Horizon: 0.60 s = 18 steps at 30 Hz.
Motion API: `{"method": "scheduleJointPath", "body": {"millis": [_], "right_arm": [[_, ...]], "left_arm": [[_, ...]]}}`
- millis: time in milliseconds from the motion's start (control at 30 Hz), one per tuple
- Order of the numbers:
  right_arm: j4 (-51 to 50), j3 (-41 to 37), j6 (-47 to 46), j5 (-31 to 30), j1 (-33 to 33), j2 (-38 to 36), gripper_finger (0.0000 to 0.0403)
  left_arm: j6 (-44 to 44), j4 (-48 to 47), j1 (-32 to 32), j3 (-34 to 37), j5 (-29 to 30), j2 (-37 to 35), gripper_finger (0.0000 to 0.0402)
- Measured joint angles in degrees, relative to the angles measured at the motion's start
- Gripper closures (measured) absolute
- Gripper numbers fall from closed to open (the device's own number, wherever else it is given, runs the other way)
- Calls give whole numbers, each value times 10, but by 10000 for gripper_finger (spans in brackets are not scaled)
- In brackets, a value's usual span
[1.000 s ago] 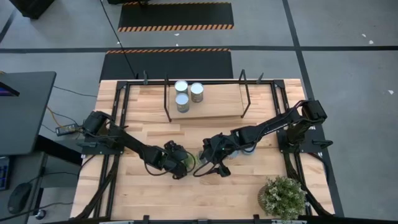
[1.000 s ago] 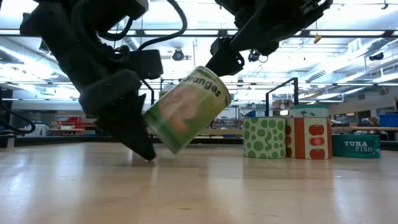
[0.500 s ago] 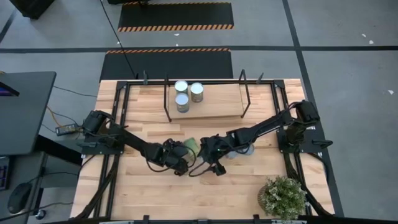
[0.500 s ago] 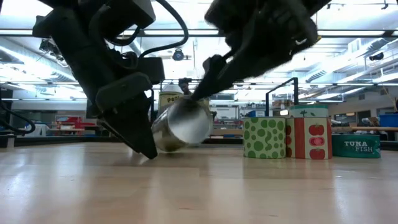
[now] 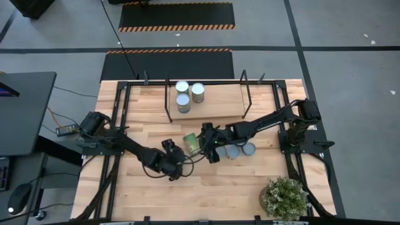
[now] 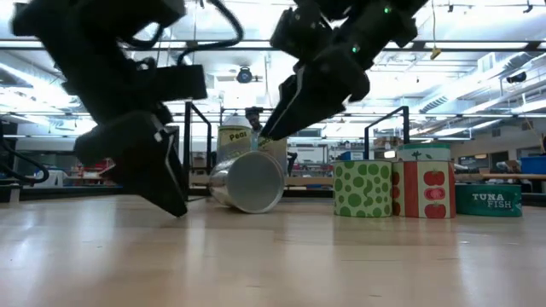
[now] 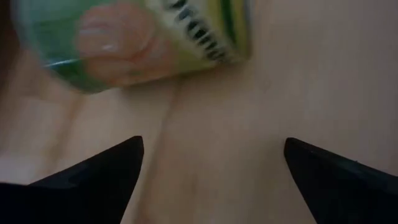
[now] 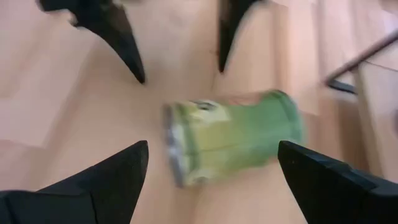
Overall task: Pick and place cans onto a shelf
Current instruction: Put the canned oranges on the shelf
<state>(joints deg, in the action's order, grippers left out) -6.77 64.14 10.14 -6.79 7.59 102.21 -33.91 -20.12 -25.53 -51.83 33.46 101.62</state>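
A green-labelled can [image 5: 192, 144] lies on its side on the table, its silver end [image 6: 254, 182] toward the near edge. My left gripper [image 5: 181, 160] stands open just near-left of it, fingertips [image 7: 121, 165] short of the can [image 7: 134, 37]. My right gripper [image 5: 209, 149] hovers open at its right, and the can [image 8: 233, 143] lies beyond and between its fingers without touching them. Three cans [image 5: 187, 94] stand on the shelf [image 5: 219, 107] at the far side.
Three more cans [image 5: 239, 150] stand on the table right of the fallen one; in the low view they show as a green-dotted [image 6: 363, 188], a tomato [image 6: 424, 188] and a tuna can [image 6: 488, 200]. A potted plant [image 5: 284, 197] sits at the near right corner.
The green can, which stood tilted at my left gripper's fingers, has tipped over, shifted toward the far edge and now lies on its side. My right gripper has swung toward the far edge and now hangs over the can.
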Motion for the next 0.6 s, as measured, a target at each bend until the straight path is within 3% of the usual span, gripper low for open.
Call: {"method": "scheduleJointPath", "body": {"millis": [100,233,433,600], "right_arm": [[35,-17,0,-2,-6,6,37],[82,-45,-7,-1,-5,8,37],[81,-56,-24,6,-4,10,37],[71,-56,-25,25,-6,9,37]], "left_arm": [[9,-11,-5,0,48,0,6],[21,-37,8,0,56,0,6],[133,-11,52,-1,22,-1,6],[233,57,112,-1,-47,-1,6]]}}
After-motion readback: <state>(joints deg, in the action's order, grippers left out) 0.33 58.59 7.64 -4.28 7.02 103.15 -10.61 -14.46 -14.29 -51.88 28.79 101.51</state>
